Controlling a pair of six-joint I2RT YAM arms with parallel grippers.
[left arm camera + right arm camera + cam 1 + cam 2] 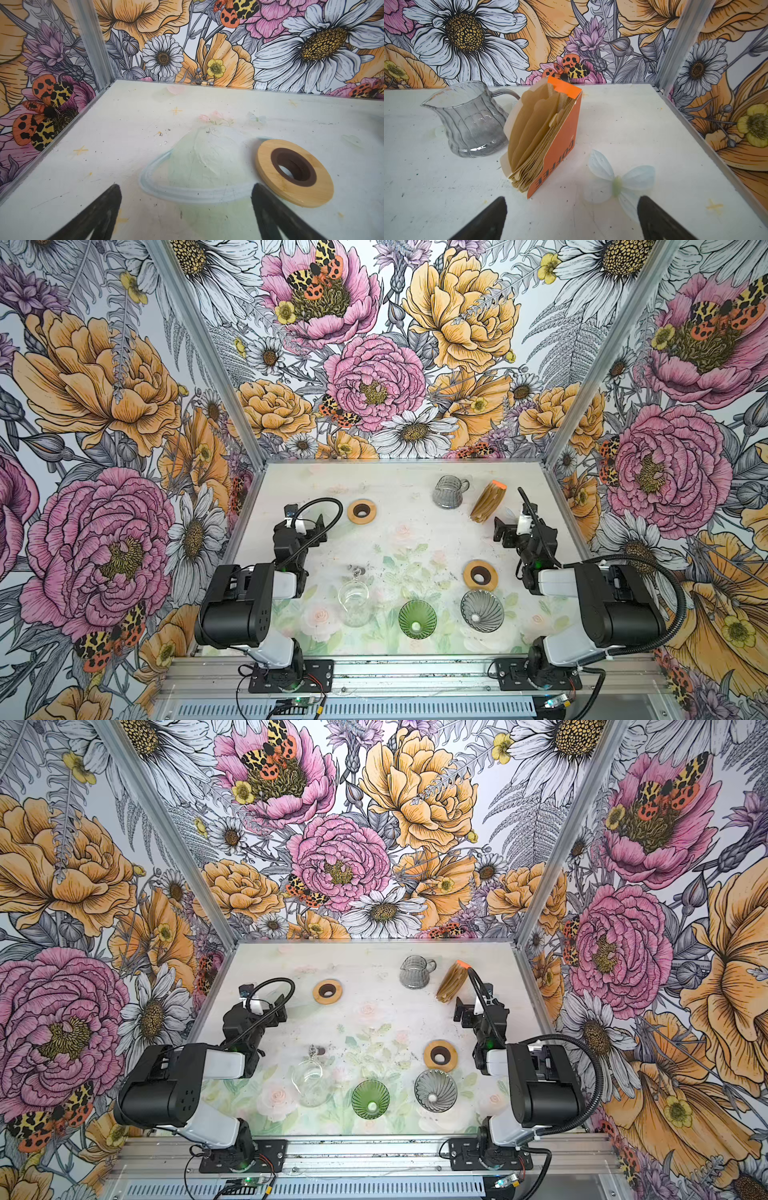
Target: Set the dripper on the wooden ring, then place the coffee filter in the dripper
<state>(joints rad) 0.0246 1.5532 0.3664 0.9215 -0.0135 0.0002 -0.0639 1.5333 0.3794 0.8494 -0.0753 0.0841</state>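
The table (395, 539) fills the lower middle of both top views, with the right gripper (508, 529) at its right edge and the left gripper (305, 524) at its left edge. Both stand with jaws spread wide and nothing between them.

Low in the frame sit two drippers, the grey dripper (482, 610) right of the green dripper (417, 619). Which one is meant I cannot tell; the grey one lies closer to the right arm.

The filter pack (486, 502) stands in the upper right of the table, just up and left of the right gripper and well apart from the left one, so the right arm looks the one to fetch. It leans, its long axis running from the orange tip at upper right down to lower left.

In the right wrist view the pack (556, 141) stands straight ahead of the open jaws, slightly left of centre, not touching. The brown coffee filter (529, 124) sheets fan out of its left face, edges upward, so I judge the jaws must close across a thin sheet edge
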